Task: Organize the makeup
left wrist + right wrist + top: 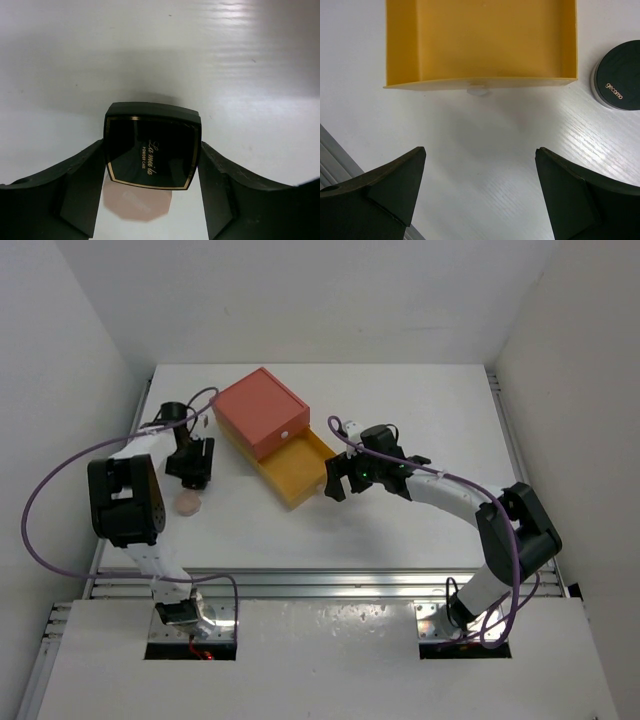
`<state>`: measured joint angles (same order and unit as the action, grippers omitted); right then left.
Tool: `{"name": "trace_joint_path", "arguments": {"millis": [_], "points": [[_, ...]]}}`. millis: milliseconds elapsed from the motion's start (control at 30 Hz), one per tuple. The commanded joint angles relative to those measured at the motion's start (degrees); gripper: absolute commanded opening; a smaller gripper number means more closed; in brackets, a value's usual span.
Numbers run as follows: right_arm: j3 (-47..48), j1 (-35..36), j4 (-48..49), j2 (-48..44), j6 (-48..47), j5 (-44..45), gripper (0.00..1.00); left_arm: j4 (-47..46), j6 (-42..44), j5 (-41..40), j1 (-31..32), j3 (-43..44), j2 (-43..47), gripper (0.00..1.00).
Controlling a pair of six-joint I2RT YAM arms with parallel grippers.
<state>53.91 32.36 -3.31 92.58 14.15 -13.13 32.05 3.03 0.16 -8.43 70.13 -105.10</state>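
Square case [150,142], seemingly in left gripper [151,152]

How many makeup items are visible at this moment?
3: a square powder case in the left gripper, a peach puff on the table near it, a black round compact beside the yellow drawer. Others may be hidden.

Square case [151,150], between the left fingers [75,192]: gloss black, thin gold border line, gold lettering. Puff [137,205], showing under the case between the same fingers: peach. Drawer [480,45], ahead of the right fingers [385,192]: yellow, white knob [479,91]. Round compact [619,75], ahead of the right fingers beside the drawer: black, white rim, pale lettering. Table [485,150]: white. All fingers: black.
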Motion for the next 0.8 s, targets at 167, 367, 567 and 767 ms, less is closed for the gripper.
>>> {"name": "trace_joint_path", "arguments": {"millis": [167, 367, 567, 767], "points": [[2.77, -4.76, -0.81, -1.34, 2.99, 1.69, 0.91, 10.21, 13.66, 12.47, 2.18, 19.32, 12.36, 0.45], [4.01, -7.92, -4.16, -3.54, 1.14, 6.44, 0.91, 18.65, 14.03, 19.00, 10.07, 30.85, 11.77, 0.45], [3.31, -11.79, -4.16, -4.51, 3.51, 7.06, 0.91, 16.92, 10.43, 13.56, 30.47, 34.20, 4.48, 0.48], [0.50, -12.23, -4.42, -8.01, 3.69, 9.52, 0.92, 5.07, 3.57, 5.82, 35.23, 31.13, -1.67, 0.48]]}}
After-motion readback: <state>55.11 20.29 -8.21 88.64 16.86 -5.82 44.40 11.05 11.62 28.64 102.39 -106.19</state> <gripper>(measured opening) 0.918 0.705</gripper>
